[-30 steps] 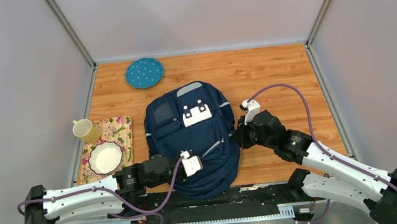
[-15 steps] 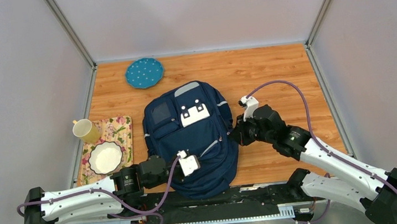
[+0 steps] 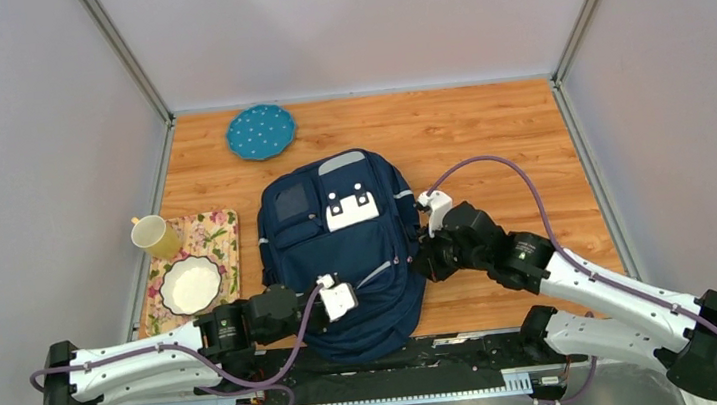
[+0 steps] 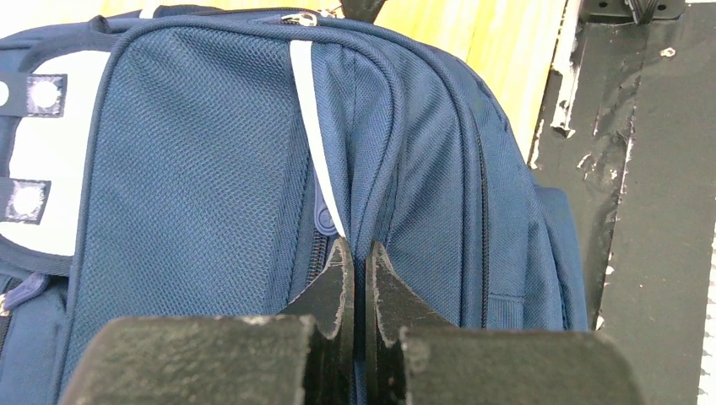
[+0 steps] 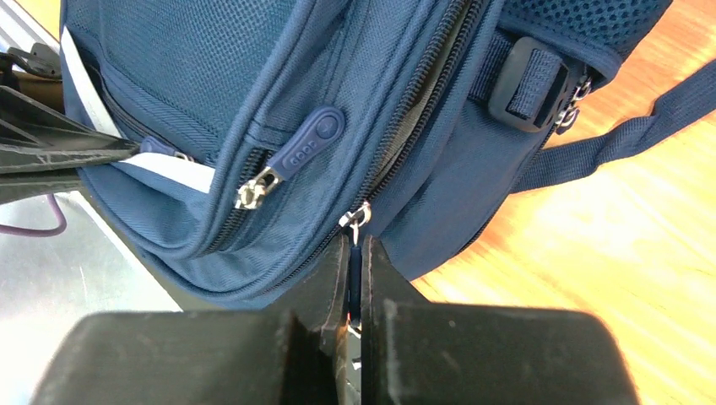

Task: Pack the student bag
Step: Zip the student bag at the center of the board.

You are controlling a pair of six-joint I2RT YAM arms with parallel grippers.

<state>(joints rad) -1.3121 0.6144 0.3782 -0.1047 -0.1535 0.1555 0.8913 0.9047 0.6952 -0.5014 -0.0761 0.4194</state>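
Left gripper [image 4: 356,251], jaws together, nips a fabric fold of the student bag [image 3: 340,255], which lies mid-way across the table [image 3: 488,129], long axis running near to far. Right gripper [image 5: 355,246], at its right flank, seemingly clamps the zip pull [image 5: 355,274].

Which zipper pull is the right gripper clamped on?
The lower pull, pinched in the right gripper below its metal slider. The oval rubber pull above hangs free.
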